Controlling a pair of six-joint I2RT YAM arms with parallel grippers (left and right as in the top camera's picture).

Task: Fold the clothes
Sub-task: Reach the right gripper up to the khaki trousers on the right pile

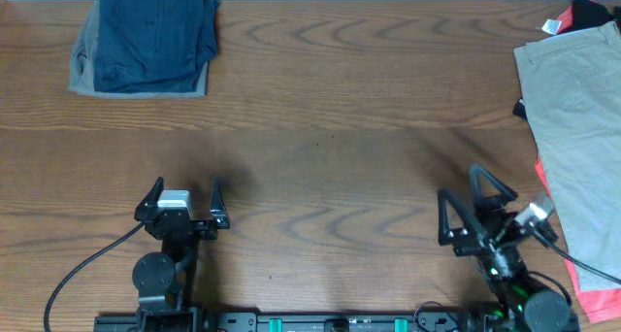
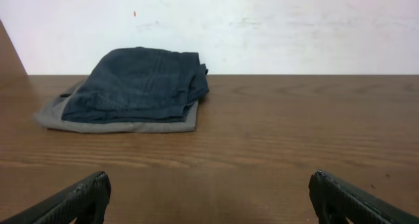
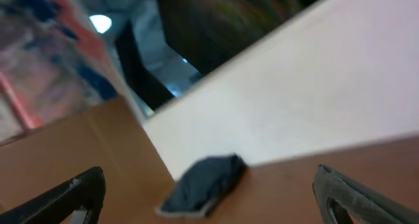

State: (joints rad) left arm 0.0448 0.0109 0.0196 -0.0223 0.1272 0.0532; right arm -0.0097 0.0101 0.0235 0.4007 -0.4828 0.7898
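The left gripper [image 1: 185,185] and right gripper [image 1: 459,182] were seen spread wide at the near edge, nothing held or touched. The khaki shorts [image 1: 572,128] were laid out along the table's [image 1: 340,128] right side.

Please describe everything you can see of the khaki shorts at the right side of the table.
The khaki shorts are light beige and look like plain woven cloth with faint seams. They lie flat and spread out, not yet folded, along the right edge of the table, and run out of the overhead view. They rest partly on a coral-red garment and a black garment. Nothing holds them. The wrist views do not show them.
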